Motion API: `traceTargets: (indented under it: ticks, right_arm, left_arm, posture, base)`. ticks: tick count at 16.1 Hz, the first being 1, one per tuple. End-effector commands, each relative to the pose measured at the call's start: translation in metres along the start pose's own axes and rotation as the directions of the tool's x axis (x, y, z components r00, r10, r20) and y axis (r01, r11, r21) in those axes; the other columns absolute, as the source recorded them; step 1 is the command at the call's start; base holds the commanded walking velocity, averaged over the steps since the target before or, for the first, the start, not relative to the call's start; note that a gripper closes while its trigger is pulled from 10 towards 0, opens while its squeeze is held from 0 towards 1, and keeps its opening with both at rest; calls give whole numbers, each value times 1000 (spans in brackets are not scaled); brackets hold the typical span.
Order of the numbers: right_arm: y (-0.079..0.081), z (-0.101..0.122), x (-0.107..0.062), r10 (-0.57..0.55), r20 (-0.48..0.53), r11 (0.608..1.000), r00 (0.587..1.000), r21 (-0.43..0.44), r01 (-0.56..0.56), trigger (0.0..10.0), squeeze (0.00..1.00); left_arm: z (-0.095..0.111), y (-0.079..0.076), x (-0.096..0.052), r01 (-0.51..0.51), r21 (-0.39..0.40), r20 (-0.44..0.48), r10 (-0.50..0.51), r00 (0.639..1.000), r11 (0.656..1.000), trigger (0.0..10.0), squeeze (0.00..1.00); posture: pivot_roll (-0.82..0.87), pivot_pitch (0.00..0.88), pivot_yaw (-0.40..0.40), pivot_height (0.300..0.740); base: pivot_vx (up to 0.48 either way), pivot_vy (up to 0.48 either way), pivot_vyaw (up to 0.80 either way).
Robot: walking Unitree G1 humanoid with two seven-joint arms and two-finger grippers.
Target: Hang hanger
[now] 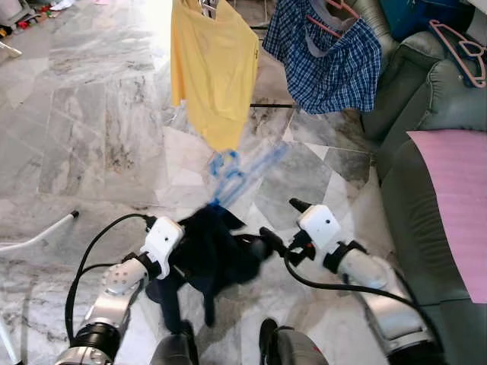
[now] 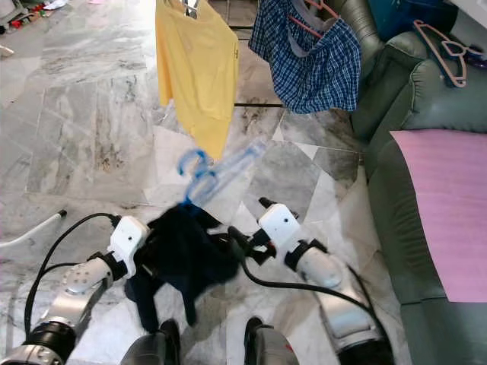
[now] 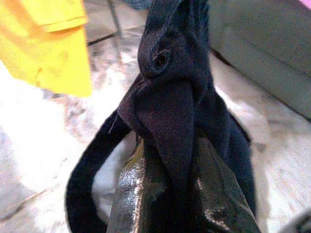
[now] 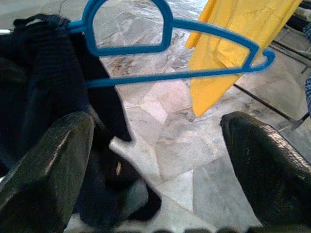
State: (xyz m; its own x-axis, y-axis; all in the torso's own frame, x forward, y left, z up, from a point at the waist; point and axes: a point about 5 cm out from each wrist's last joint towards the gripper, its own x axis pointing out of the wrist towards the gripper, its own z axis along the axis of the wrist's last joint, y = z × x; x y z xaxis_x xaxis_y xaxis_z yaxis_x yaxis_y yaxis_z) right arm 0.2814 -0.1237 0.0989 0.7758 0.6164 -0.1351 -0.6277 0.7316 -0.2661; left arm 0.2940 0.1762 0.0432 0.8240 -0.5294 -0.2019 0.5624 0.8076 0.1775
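Observation:
A dark navy garment (image 1: 215, 255) hangs bunched in front of me, low between my two arms. A blue plastic hanger (image 1: 230, 173), blurred, sticks up and forward out of its top, hook end raised; it also appears in the right wrist view as the blue hanger (image 4: 165, 43). My left gripper (image 3: 180, 165) is shut on a fold of the navy cloth, and in the eye views its fingers are hidden under the garment. My right gripper (image 1: 283, 222) stands open just right of the garment, nothing between its fingers (image 4: 262, 160).
A yellow shirt (image 1: 213, 68) and a blue plaid garment (image 1: 327, 53) hang ahead on a rack above the marble floor. A green sofa (image 1: 426, 99) with a pink cloth (image 1: 456, 198) and a pink hanger (image 1: 456, 46) stands on the right. A white pole (image 1: 38, 236) lies at left.

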Motion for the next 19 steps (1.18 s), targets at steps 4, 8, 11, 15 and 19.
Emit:
traceTargets:
  ticks: [4,8,11,15,19]
  right_arm:
    - [2,-13,-2,-98,-41,993,994,62,101,10000,0]
    - [-18,10,7,-217,42,976,975,38,215,10000,0]
    - [-34,27,3,-413,121,910,903,98,403,10000,0]
    - [-38,15,-11,-498,90,865,863,118,487,10000,0]
    - [-48,17,-18,-528,97,848,844,101,520,10000,0]
  left_arm:
    - [2,-8,10,-143,-104,22,146,989,984,10000,0]
    - [19,-13,22,-189,-153,66,201,977,970,10000,0]
    - [39,-4,23,-246,-162,140,269,953,956,10000,0]
    - [40,0,19,-362,-152,137,382,914,920,10000,0]
    - [40,-12,24,-325,-196,120,351,929,925,10000,0]
  posture:
    - [-84,203,-51,740]
    - [-75,197,-69,740]
    - [-73,188,-52,740]
    - [-80,128,-29,740]
    - [-90,84,-21,740]
  base:
    - [0,0,0]
    - [0,0,0]
    - [0,0,0]
    - [0,0,0]
    - [0,0,0]
